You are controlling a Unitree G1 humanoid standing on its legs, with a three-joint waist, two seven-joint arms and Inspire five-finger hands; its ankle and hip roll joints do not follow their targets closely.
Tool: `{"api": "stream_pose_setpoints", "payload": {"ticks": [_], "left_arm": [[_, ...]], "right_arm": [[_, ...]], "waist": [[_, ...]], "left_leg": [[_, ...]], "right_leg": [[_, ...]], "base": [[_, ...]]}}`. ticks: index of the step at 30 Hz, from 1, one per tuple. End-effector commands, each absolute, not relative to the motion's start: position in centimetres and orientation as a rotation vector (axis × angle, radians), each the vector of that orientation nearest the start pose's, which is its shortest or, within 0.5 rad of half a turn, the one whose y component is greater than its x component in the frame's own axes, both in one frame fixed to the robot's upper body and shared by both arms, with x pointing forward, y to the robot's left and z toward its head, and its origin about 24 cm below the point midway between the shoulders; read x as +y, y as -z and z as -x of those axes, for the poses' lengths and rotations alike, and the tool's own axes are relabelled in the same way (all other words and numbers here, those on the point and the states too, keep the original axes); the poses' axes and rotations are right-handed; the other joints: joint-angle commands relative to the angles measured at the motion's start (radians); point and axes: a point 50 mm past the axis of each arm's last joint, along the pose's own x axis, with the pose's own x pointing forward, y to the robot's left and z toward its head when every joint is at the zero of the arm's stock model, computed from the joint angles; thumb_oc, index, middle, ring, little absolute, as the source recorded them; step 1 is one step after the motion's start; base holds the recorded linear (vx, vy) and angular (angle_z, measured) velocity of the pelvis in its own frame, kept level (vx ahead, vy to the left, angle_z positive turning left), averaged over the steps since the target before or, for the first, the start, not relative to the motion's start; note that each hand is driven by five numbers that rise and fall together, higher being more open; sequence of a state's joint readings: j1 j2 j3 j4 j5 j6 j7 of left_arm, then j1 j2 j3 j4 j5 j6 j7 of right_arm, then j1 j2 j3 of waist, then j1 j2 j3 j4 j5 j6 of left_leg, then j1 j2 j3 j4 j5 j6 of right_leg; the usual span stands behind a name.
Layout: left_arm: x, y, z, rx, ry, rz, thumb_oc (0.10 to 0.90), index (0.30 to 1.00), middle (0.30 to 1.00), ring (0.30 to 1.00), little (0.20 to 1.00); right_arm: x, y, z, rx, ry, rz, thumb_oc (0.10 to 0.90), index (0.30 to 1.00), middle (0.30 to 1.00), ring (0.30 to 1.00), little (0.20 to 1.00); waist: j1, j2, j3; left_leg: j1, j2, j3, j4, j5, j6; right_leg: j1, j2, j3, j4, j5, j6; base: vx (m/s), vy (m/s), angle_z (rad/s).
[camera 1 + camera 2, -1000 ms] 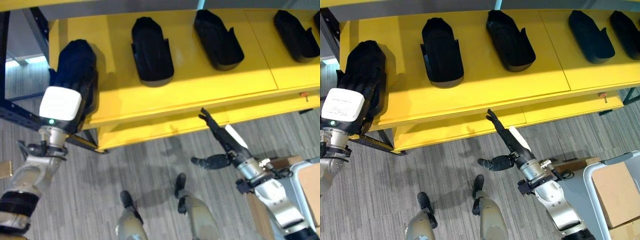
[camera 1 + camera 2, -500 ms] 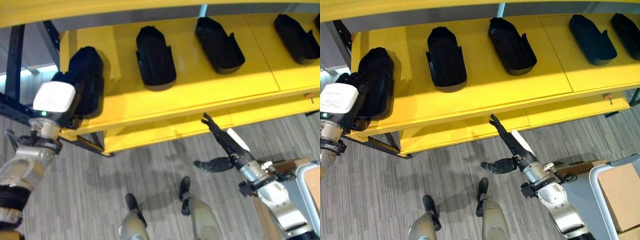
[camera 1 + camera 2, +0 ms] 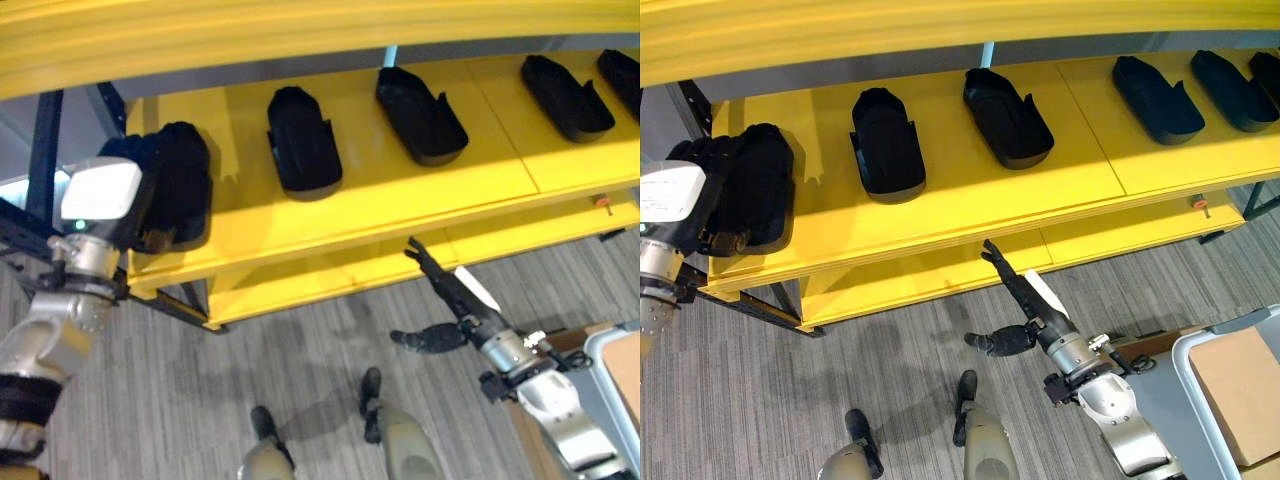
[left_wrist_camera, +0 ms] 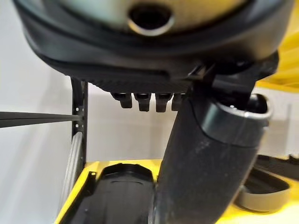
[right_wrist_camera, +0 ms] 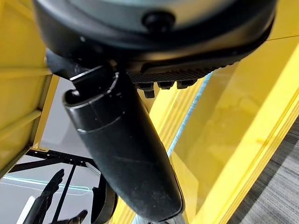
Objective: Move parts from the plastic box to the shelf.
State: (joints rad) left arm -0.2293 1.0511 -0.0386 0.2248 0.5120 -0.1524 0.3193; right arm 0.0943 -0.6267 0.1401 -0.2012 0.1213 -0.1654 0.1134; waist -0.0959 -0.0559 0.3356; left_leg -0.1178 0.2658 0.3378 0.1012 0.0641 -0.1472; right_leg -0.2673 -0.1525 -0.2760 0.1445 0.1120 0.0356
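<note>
A black moulded part (image 3: 183, 185) lies at the far left of the yellow shelf (image 3: 390, 190). My left hand (image 3: 128, 165) is at its left side, open; in the left wrist view its fingers (image 4: 142, 100) hover above the part (image 4: 117, 198) with a gap, and the thumb (image 4: 205, 158) hangs in front. Several more black parts rest along the shelf, among them one (image 3: 303, 140) beside it and another (image 3: 420, 100) further right. My right hand (image 3: 450, 292) is open with straight fingers, empty, low before the shelf's front edge.
A lower yellow shelf (image 3: 340, 275) sits under the main one, and an upper shelf's edge (image 3: 300, 40) overhangs. A dark upright post (image 3: 45, 150) stands at the shelf's left end. A pale grey box (image 3: 1200, 350) with cardboard inside stands at the lower right on the carpet.
The camera has tilted up, bringing the upper shelf edge in. My left hand has risen beside the far-left part. The right hand holds still.
</note>
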Motion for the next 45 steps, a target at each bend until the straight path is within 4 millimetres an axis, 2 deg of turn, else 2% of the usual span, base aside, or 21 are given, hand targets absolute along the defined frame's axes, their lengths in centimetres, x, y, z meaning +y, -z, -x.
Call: {"api": "stream_pose_setpoints", "payload": {"ticks": [1, 5, 9, 15, 25, 29, 33, 45], "left_arm": [[32.1, -23.1, -26.9, -0.539, -0.432, -1.405, 0.900, 1.000, 1.000, 1.000, 1.000], [31.5, -22.0, -24.8, -0.574, -0.420, -1.274, 0.900, 1.000, 1.000, 1.000, 1.000], [29.8, -21.2, -22.7, -0.628, -0.363, -1.184, 0.900, 1.000, 1.000, 1.000, 1.000], [27.7, -20.1, -21.5, -0.655, -0.290, -1.141, 0.900, 1.000, 1.000, 1.000, 1.000], [25.1, -17.5, -20.3, -0.644, -0.135, -1.386, 0.900, 1.000, 1.000, 1.000, 1.000], [25.0, -16.7, -20.4, -0.619, -0.103, -1.432, 0.900, 1.000, 1.000, 1.000, 1.000], [25.0, -14.8, -20.1, -0.536, -0.050, -1.440, 0.900, 1.000, 1.000, 1.000, 1.000], [26.3, -11.2, -19.6, -0.346, -0.045, -1.445, 0.900, 1.000, 1.000, 1.000, 1.000]], "right_arm": [[-19.5, -13.1, -22.7, -0.403, -0.319, 0.434, 0.900, 1.000, 1.000, 1.000, 1.000], [-19.8, -12.9, -22.7, -0.393, -0.298, 0.425, 0.900, 1.000, 1.000, 1.000, 1.000], [-19.9, -12.6, -22.5, -0.378, -0.293, 0.418, 0.900, 1.000, 1.000, 1.000, 1.000], [-19.8, -12.5, -22.3, -0.374, -0.295, 0.420, 0.900, 1.000, 1.000, 1.000, 1.000], [-19.6, -12.9, -22.1, -0.393, -0.288, 0.452, 0.900, 1.000, 1.000, 1.000, 1.000], [-19.7, -12.8, -22.0, -0.389, -0.281, 0.458, 0.900, 1.000, 1.000, 1.000, 1.000], [-19.9, -12.8, -22.0, -0.385, -0.268, 0.461, 0.900, 1.000, 1.000, 1.000, 1.000], [-20.3, -12.5, -21.9, -0.369, -0.244, 0.471, 0.900, 1.000, 1.000, 1.000, 1.000]], "waist": [[-0.004, -0.004, -0.088], [0.014, 0.001, -0.100], [0.032, 0.003, -0.122], [0.044, 0.000, -0.136], [0.053, -0.013, -0.144], [0.054, -0.016, -0.145], [0.056, -0.020, -0.142], [0.059, -0.034, -0.135]], "left_leg": [[-0.013, 0.036, -0.075, 0.084, -0.029, -0.026], [0.004, 0.026, -0.084, 0.065, -0.023, -0.023], [0.020, 0.017, -0.093, 0.038, -0.011, -0.018], [0.032, 0.010, -0.103, 0.027, -0.011, -0.012], [0.037, 0.004, -0.106, 0.006, -0.007, -0.004], [0.037, 0.004, -0.108, 0.004, -0.006, -0.003], [0.035, 0.004, -0.110, 0.005, -0.006, 0.000], [0.027, 0.006, -0.111, 0.008, -0.005, 0.003]], "right_leg": [[0.071, -0.116, 0.020, 0.031, -0.057, 0.148], [0.101, -0.116, 0.005, 0.012, -0.056, 0.146], [0.134, -0.110, -0.017, -0.020, -0.048, 0.144], [0.156, -0.113, -0.033, -0.027, -0.048, 0.143], [0.165, -0.108, -0.044, -0.040, -0.046, 0.147], [0.166, -0.108, -0.044, -0.043, -0.045, 0.148], [0.165, -0.109, -0.043, -0.045, -0.043, 0.147], [0.160, -0.102, -0.040, -0.052, -0.039, 0.143]], "base": [[0.00, 0.000, 0.00], [0.02, -0.009, 0.10], [0.03, -0.019, 0.12], [0.02, -0.009, 0.12], [0.00, -0.003, 0.02], [0.00, 0.000, 0.00], [0.00, 0.000, 0.00], [0.00, 0.000, 0.00]]}}
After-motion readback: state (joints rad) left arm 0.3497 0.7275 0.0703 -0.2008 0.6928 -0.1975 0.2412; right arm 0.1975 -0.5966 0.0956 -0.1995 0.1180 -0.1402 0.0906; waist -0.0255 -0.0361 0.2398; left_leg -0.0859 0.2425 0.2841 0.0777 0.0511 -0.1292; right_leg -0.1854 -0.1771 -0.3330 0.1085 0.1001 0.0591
